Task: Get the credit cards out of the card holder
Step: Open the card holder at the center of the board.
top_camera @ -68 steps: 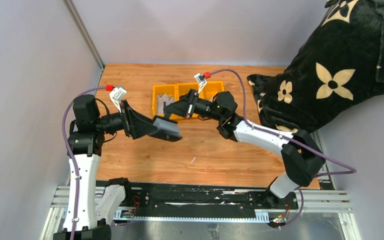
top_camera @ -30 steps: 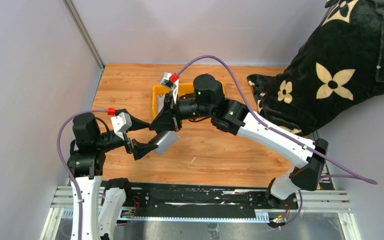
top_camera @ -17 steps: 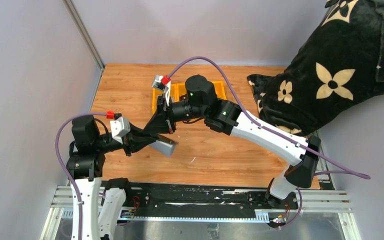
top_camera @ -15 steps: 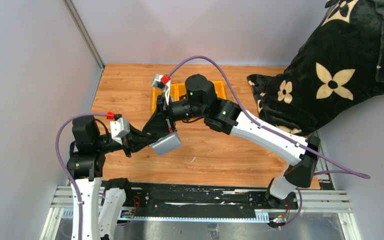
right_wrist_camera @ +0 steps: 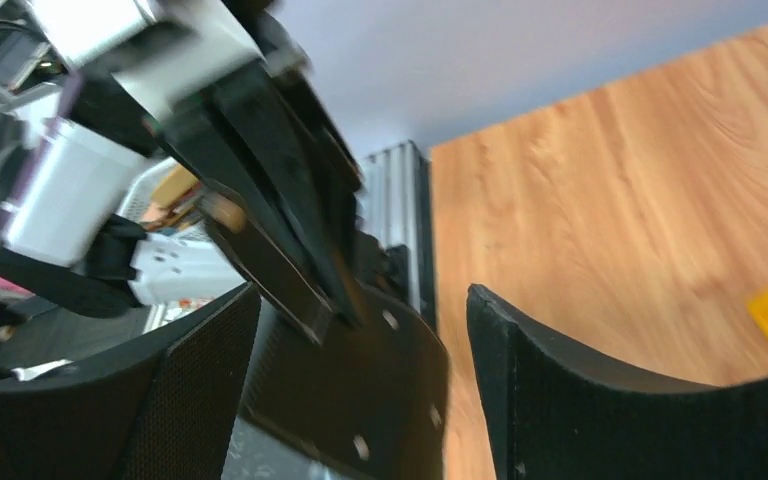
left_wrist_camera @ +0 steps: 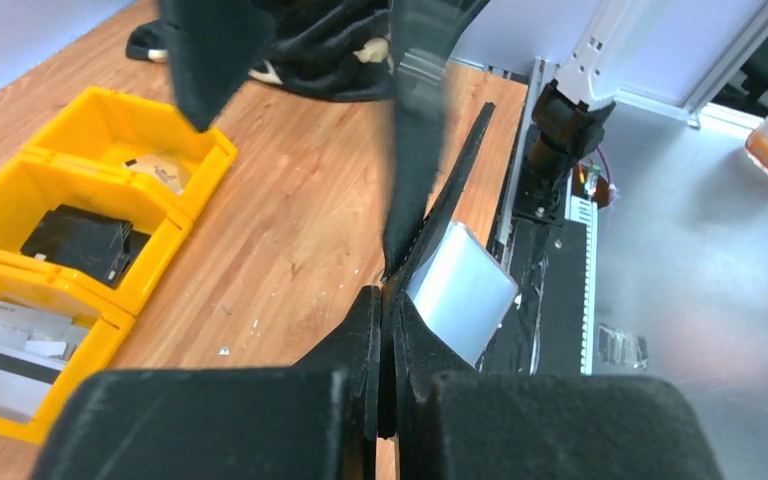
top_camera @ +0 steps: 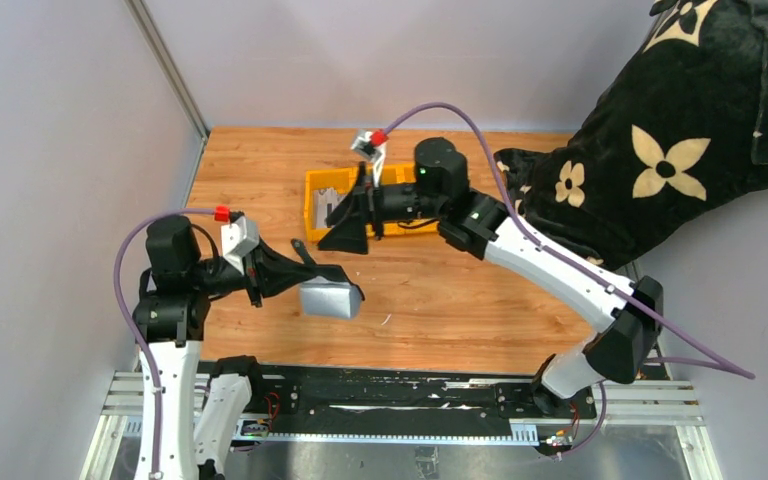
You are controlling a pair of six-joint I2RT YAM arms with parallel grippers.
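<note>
The card holder [top_camera: 328, 299] hangs above the table's front left, its pale grey inner face [left_wrist_camera: 460, 288] turned up and a black flap [left_wrist_camera: 415, 150] standing up from it. My left gripper [top_camera: 305, 280] is shut on the holder's edge, fingertips [left_wrist_camera: 370, 310] pressed together in the left wrist view. My right gripper [top_camera: 344, 238] is open and apart from the holder, over the tray's front edge. In the right wrist view the holder's black outer side [right_wrist_camera: 380, 390] shows beyond the spread fingers [right_wrist_camera: 580, 400]. Grey and white credit cards [left_wrist_camera: 10, 350] lie in one end compartment of the tray.
A yellow three-compartment tray [top_camera: 312, 190] stands mid-table at the back; its middle compartment holds a black item [left_wrist_camera: 75, 240]. A black flower-patterned cushion [top_camera: 660, 150] fills the right rear. The arms' metal base rail [top_camera: 410, 410] runs along the near edge.
My right gripper opened, let go of the card holder and drew back toward the tray. My left gripper shut on the holder and now holds it alone, face up.
</note>
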